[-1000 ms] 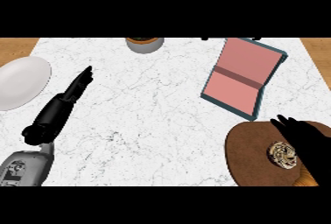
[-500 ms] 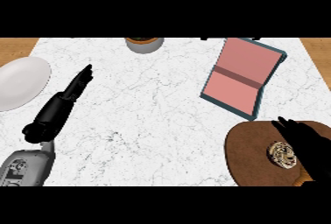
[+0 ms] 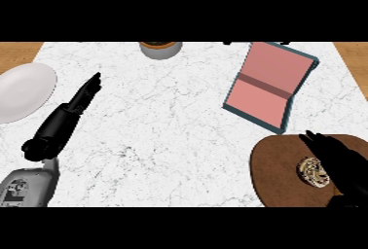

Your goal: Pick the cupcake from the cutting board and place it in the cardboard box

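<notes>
The cupcake (image 3: 314,171) sits on the round brown cutting board (image 3: 277,168) at the near right corner of the marble counter (image 3: 165,126); the board's near edge runs out of view. The right hand (image 3: 343,163) lies over the board just right of the cupcake, its fingers (image 3: 313,138) straight and apart, closed on nothing. The box (image 3: 269,86), pink inside with a teal rim, lies open just beyond the board toward the far edge. The left hand (image 3: 68,116) stretches flat and open at the left, beside a white plate (image 3: 25,91) overhanging the left edge; a wide bare stretch of marble separates the hands. A small pot (image 3: 160,48) stands at the far edge.
</notes>
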You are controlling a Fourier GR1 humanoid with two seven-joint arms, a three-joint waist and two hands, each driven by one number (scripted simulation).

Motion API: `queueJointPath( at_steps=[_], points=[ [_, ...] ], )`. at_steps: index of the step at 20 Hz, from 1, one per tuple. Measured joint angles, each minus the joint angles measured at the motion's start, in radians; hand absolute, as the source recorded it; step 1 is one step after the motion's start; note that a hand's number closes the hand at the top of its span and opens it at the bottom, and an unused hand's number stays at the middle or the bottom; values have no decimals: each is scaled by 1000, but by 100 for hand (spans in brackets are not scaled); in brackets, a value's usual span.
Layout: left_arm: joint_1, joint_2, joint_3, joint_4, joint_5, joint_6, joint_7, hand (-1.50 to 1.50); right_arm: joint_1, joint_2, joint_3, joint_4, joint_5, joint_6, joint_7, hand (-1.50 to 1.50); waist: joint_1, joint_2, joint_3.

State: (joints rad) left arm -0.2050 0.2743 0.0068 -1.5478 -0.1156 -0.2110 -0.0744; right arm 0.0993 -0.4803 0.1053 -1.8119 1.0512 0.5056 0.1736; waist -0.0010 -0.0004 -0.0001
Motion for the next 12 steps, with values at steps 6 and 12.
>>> queueJointPath(
  at_steps=[6,12],
  points=[
    [-15,-19,13,8,-12,-13,4,0,-6,20,-8,78,74,-49,-20,-150,-1,0,0],
    [-4,-41,16,-15,-25,-18,16,0,-11,48,-25,164,95,-92,-75,150,0,0,0]
  ],
)
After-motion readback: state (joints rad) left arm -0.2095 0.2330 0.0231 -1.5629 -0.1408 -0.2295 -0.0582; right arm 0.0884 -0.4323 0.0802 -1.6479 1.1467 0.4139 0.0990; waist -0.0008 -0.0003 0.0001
